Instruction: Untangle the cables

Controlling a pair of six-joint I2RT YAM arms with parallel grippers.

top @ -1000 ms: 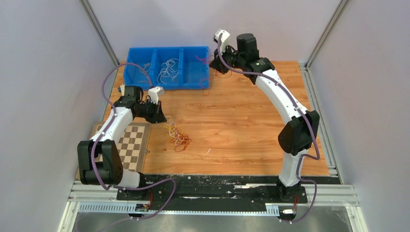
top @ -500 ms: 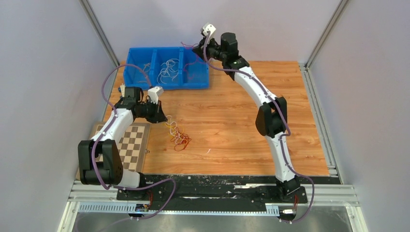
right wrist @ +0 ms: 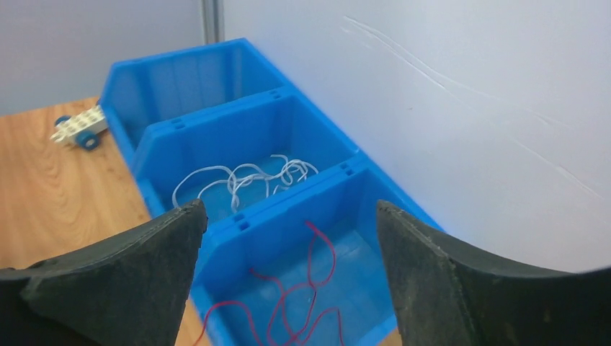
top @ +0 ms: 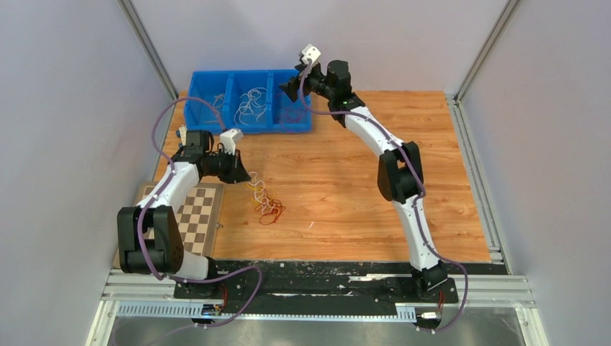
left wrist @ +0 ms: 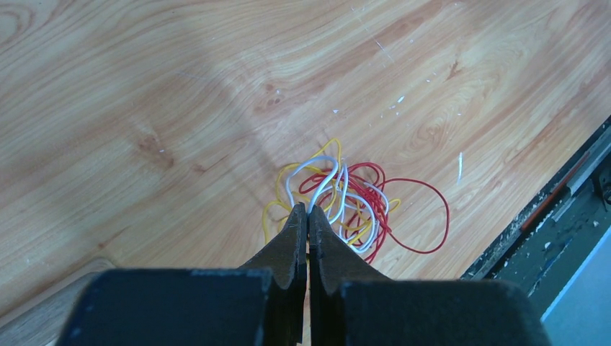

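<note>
Wooden table (top: 360, 187), blue bin (top: 252, 127), tangled cables (top: 266, 203), checkered board (top: 196, 216), perhaps a white scrap (top: 311, 225)

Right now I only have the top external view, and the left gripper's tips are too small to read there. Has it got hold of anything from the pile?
Observer: Yes. In the left wrist view the left gripper is shut on a white cable at the near edge of the tangle.
Operator: And the right gripper, over the bin?
Observer: Open. The right wrist view shows the right gripper with its fingers wide apart and nothing between them, above the blue bin.
Operator: What lies under it? The arm partly hides that compartment for me.
Observer: Loose red cables, lying on the floor of the compartment below the fingers.
</note>
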